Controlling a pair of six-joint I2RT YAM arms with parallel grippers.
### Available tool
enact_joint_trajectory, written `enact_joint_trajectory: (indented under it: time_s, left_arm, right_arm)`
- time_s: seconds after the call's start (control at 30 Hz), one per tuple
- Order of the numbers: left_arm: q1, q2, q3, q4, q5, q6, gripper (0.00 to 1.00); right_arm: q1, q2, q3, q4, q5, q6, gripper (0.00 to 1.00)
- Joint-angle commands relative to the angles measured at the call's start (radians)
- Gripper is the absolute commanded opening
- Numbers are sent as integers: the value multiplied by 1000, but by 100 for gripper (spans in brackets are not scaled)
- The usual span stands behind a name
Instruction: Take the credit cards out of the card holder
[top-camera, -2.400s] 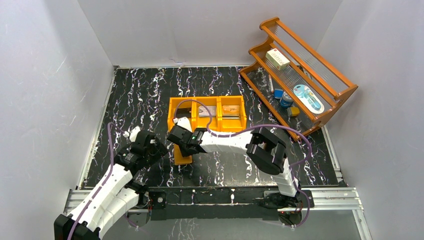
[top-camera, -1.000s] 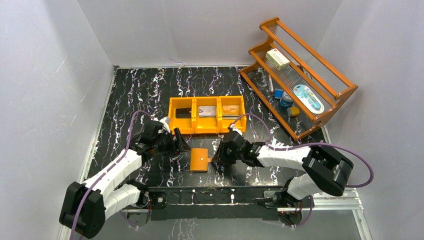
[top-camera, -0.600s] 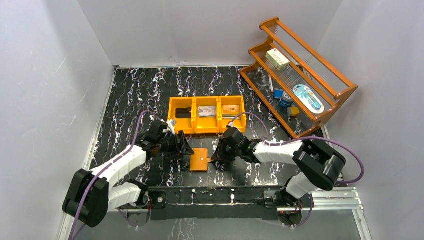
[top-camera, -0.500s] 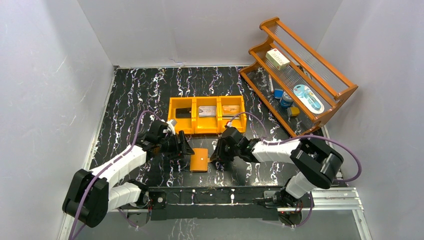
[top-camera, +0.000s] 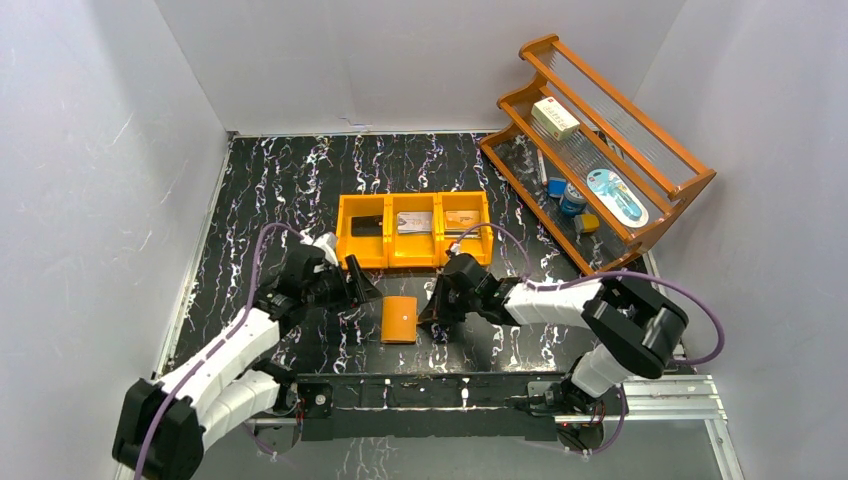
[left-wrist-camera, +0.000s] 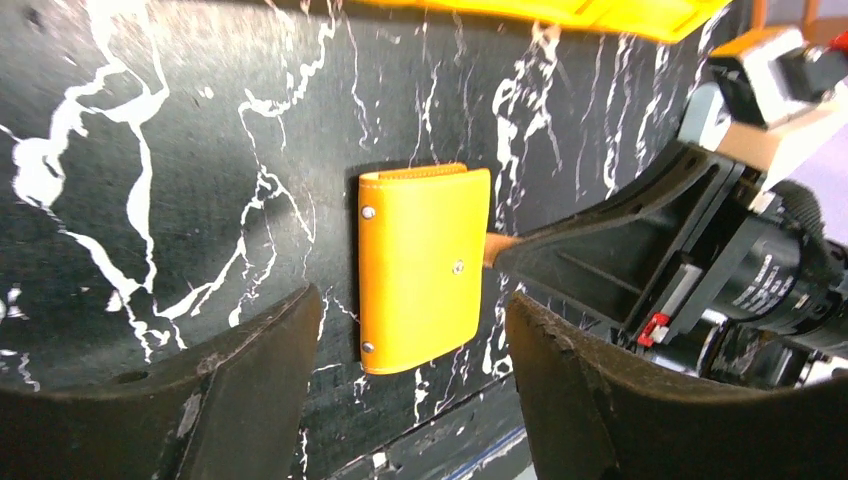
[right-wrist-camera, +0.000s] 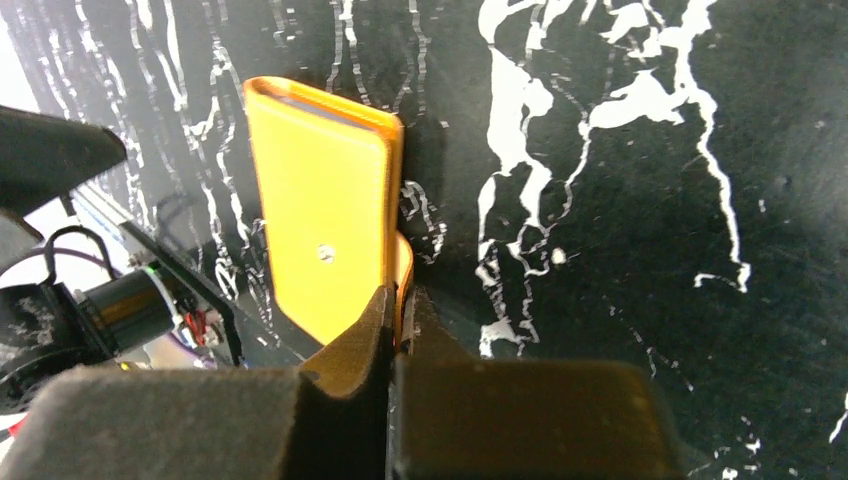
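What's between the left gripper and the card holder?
Bare black marbled tabletop only, between left gripper and folded tan-orange leather card holder; left wrist view.

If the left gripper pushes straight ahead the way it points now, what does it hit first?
Most likely the closed tan-orange leather card holder, centred ahead of the left gripper, between its open fingers. The right gripper, shut on its strap tab, sits just beyond. Depth is unclear.

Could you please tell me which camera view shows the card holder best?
The left wrist view: the card holder lies whole and closed. The right wrist view hides its near edge behind the right gripper; overhead it is small.
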Motion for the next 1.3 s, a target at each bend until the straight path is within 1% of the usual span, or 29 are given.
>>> enact_joint_trajectory:
  time_s: [0.0, 0.03, 0.07, 0.1, 0.13, 0.17, 0.3, 0.43, 0.57, 0.73, 0.87, 0.97, 1.1, 1.2, 1.27]
  left_arm:
    - [-4, -127, 1, -45, -153, -52, 68]
    - [-2, -153, 8, -66, -188, -62, 70]
    - [-1, -175, 18, -95, -226, -71, 75]
    - [-1, -197, 26, -122, -259, -77, 88]
    - [-1, -220, 35, -141, -286, -78, 97]
    - [1, -239, 39, -153, -305, -74, 98]
    - [0, -297, 43, -159, -309, -69, 98]
    - [2, -317, 39, -164, -299, -74, 98]
    - [2, -308, 30, -135, -231, -54, 98]
    - [1, -303, 49, -176, -233, -44, 97]
    - [2, -308, 61, -211, -250, -39, 96]
    - [1, -304, 57, -223, -241, -41, 94]
    - [2, -294, 45, -213, -211, -46, 90]
    - [2, -280, 41, -186, -177, -43, 89]
    - [2, -262, 42, -157, -129, -25, 88]
  right_arm:
    - [-2, -102, -10, 30, -20, -42, 0]
    - [-2, -123, -13, 29, -20, -47, 0]
    - [-2, -147, -22, 28, -18, -47, 0]
    - [-2, -173, -30, 30, -15, -48, 0]
    - [-3, -208, -42, 33, -12, -49, 0]
    - [-4, -231, -47, 35, -8, -51, 0]
    - [-3, -292, -35, 6, -17, -67, 0]
    - [-3, -289, 26, -38, -53, -93, 0]
    - [-3, -234, 92, -49, -98, -121, 0]
    - [-3, -134, 169, -15, -192, -129, 0]
    - [-2, -67, 210, -32, -203, -127, 0]
    - [-3, -91, 180, -2, -192, -105, 0]
    - [-14, -191, 101, -18, -92, -70, 0]
    - [-62, -265, 20, -58, -45, -40, 0]
    - [-100, -304, -37, -84, -32, -28, 0]
